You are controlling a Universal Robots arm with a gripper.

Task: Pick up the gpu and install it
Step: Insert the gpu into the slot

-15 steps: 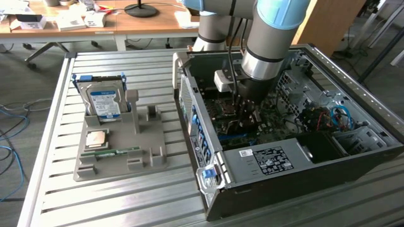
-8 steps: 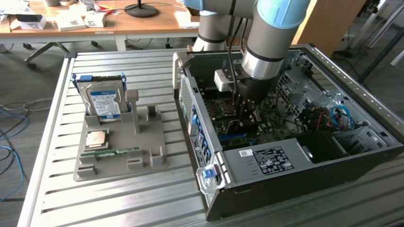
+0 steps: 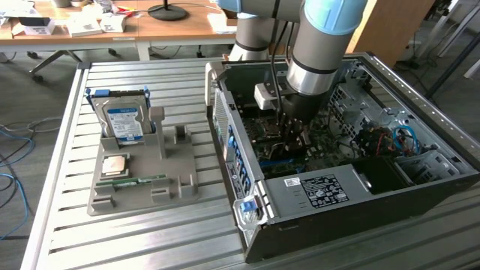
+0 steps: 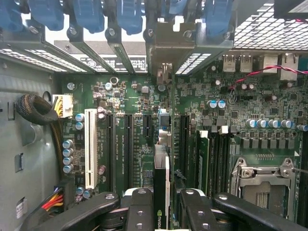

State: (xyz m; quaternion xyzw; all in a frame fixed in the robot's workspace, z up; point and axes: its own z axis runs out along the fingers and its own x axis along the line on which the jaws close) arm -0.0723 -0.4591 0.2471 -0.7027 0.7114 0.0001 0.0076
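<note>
The gpu [image 4: 161,175] stands edge-on between my fingers [image 4: 139,209], a thin card with a small logo on its near end. My gripper [image 4: 163,204] is shut on it. The card runs along a black expansion slot [image 4: 168,144] of the green motherboard [image 4: 250,110], and its metal bracket end [image 4: 166,45] reaches the rear slot openings. Whether the card's edge sits in the slot I cannot tell. In the exterior view, my gripper [image 3: 293,138] reaches straight down into the open computer case [image 3: 338,185], low over the board.
A white slot [image 4: 90,147] and more black slots [image 4: 130,144] lie beside the card, with blue bracket clips [image 4: 91,14] along the case rear. Outside the case, a grey holder [image 3: 143,191] carries a hard drive [image 3: 123,121], a processor [image 3: 114,164] and a green memory stick [image 3: 135,181].
</note>
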